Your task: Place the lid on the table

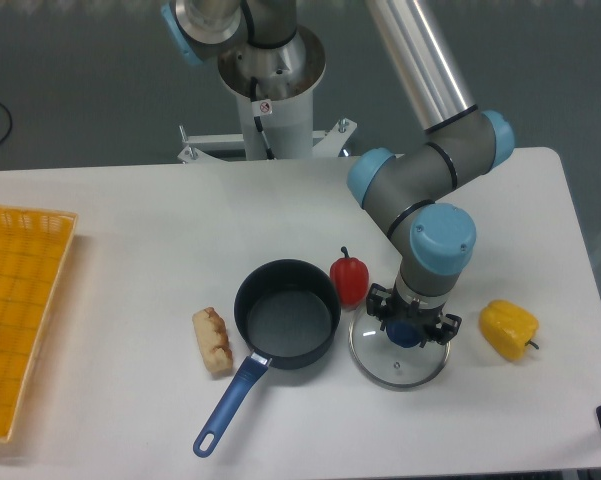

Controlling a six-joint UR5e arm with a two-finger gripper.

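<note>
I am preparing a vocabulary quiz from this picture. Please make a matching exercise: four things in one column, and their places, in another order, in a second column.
Things:
1. lid
2. red pepper
3. yellow pepper
4. bread roll

Places:
A. left of the saucepan
B. near the table's right edge
C. under the gripper
D. between saucepan and lid, at the back

Pairs: 1-C, 2-D, 3-B, 4-A
</note>
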